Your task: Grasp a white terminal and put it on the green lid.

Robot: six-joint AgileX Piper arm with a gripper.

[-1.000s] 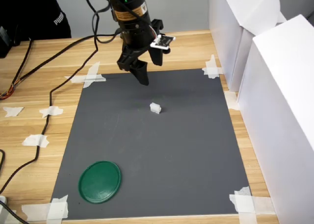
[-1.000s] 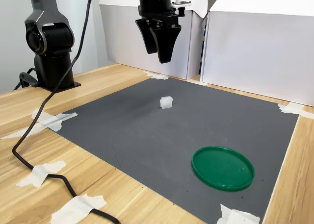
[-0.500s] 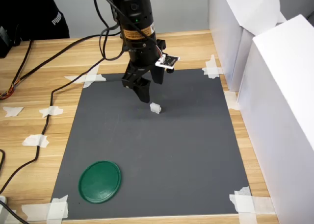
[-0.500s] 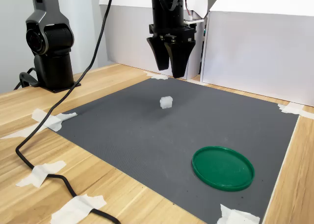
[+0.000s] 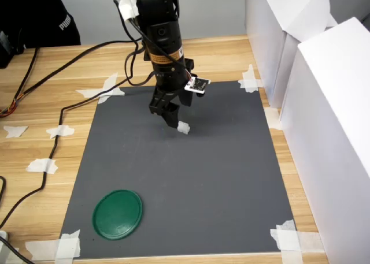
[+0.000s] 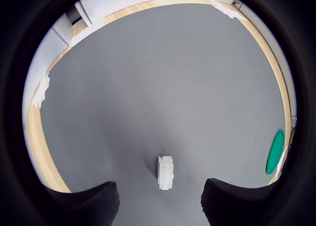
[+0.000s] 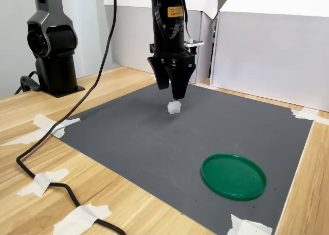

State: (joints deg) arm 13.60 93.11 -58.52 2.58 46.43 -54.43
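Gripper (image 7: pixel 174 92) points straight down, jaws apart and empty, just above the terminal (image 7: pixel 174 107) mid-mat. The wrist view shows the terminal (image 6: pixel 165 172) between both fingertips (image 6: pixel 84 201); lid (image 5: pixel 118 214) lies well apart.

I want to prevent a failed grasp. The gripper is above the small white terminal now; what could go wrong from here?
1. The white terminal is tiny and lies loose on the gray mat; if the open gripper descends slightly off-centre, a finger may knock it away.
2. In the wrist view it sits lengthwise between the fingers, so they may close on its long sides, but it could twist or pop out.
3. The green lid is far away; a weak hold may drop it during transfer.
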